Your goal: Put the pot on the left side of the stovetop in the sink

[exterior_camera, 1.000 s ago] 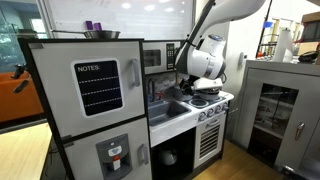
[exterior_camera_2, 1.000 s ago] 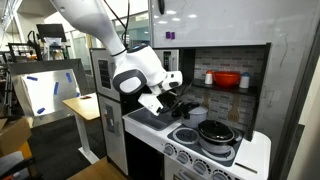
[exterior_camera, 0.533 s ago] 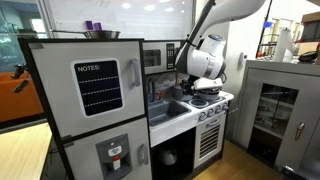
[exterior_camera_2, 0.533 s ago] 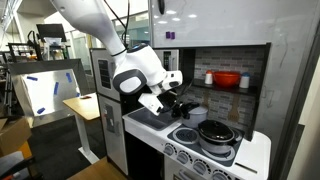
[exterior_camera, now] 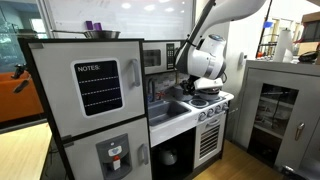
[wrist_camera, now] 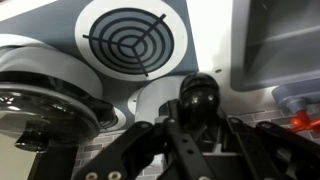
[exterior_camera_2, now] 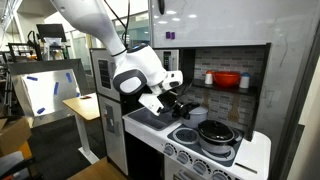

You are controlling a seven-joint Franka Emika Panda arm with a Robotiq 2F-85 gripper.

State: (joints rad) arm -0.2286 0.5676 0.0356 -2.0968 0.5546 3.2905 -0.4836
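The pot is a small silvery one with a black lid knob, and it stands at the back of the stovetop on the side nearest the sink. My gripper comes down on it from above, shut on that knob, with a dark finger on either side. In both exterior views the gripper hangs low over the stovetop, and its body hides most of the pot in the first. The sink lies just beside the stovetop.
A larger pot with a glass lid sits on the front burner. One bare burner lies in front of the small pot. A shelf behind the stove holds a red bowl. A toy fridge stands past the sink.
The jaws have closed on the pot's lid knob. The arm and both pots stay where they were.
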